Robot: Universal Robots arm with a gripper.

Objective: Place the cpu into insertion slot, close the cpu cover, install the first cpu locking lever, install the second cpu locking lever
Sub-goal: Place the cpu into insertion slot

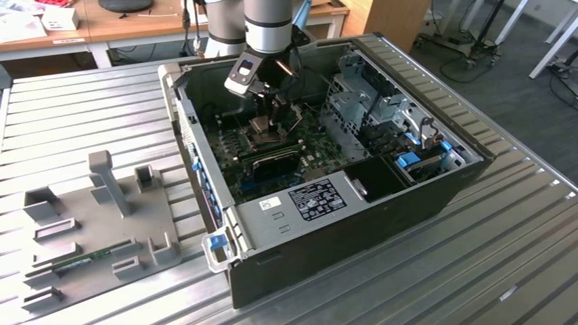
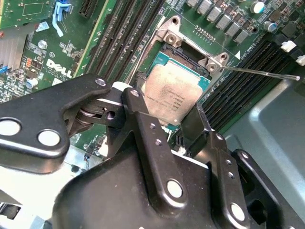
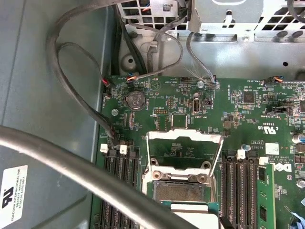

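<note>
— What is the gripper [image 2: 169, 102] doing?

— It is pressed in on the cpu [image 2: 171, 90]. One black finger sits against each of two opposite edges, and the silver top faces the second wrist view.

— Where is that in the wider scene?

— In the upper middle of the exterior view. The gripper [image 1: 268, 122] reaches down into the open computer case [image 1: 407, 193], over the green motherboard [image 1: 312, 145].

— Is the chip seated?

— I judge not. In the first wrist view the cpu [image 3: 193, 215] overlaps only the near edge of the insertion slot [image 3: 177, 192]. The slot's dark contact field lies bare between the chip and the cpu cover [image 3: 162, 138].

— And the cover?

— It is swung open on the far side of the slot, so its window frames bare board rather than the socket.

— So which way does the slot lie from the chip?

— Just beyond it, toward the cover's hinge. The chip is nearly square, so no long axis matters. Its edges look roughly parallel to the slot's frame [image 2: 183, 55], so the offset looks like a shift, not a twist.
</note>
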